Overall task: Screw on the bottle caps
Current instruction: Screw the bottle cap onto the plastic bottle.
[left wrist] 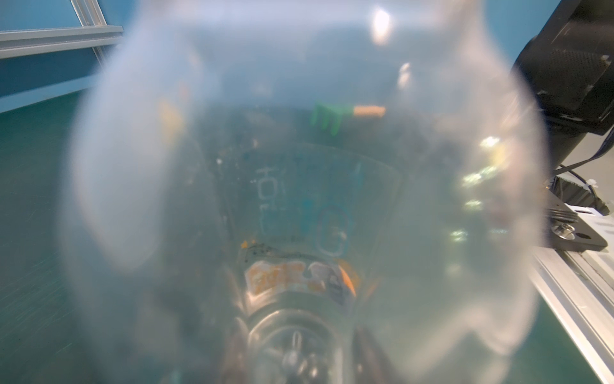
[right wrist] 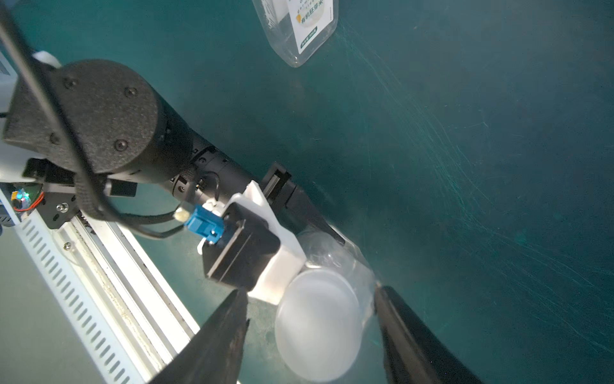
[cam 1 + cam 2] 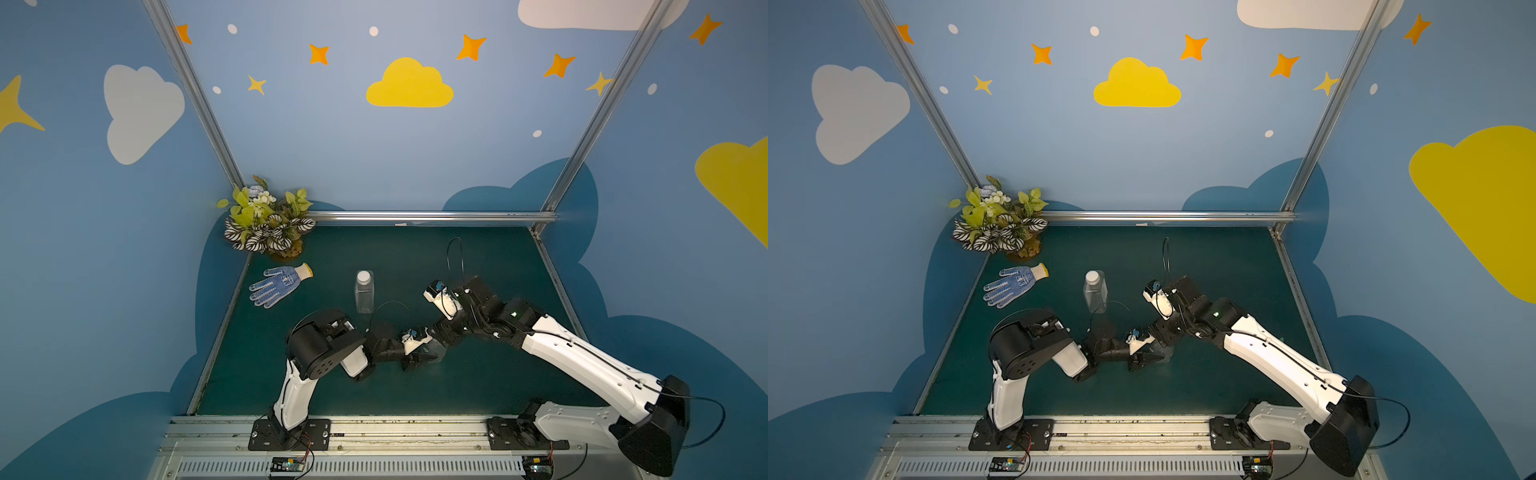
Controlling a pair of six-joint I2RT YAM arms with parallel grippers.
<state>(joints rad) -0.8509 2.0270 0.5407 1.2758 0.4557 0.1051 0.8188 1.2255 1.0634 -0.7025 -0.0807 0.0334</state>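
Observation:
The round clear bottle (image 1: 299, 186) fills the left wrist view as a blur. My left gripper (image 3: 422, 357) is shut on its body low over the green mat and holds it upright. A white bottle cap (image 2: 319, 325) sits on that bottle's neck. My right gripper (image 2: 311, 291) is above it, open, with its fingers (image 2: 229, 332) on either side of the cap and a gap on one side. The rectangular bottle (image 3: 364, 293) with a white label (image 2: 309, 26) stands alone mid-mat with a white cap (image 3: 363, 277) on top.
A blue dotted work glove (image 3: 280, 284) lies at the left of the mat. A potted plant (image 3: 266, 220) stands in the back left corner. Aluminium rails (image 3: 432, 216) border the mat, and the arm bases sit on the front rail (image 3: 374, 432).

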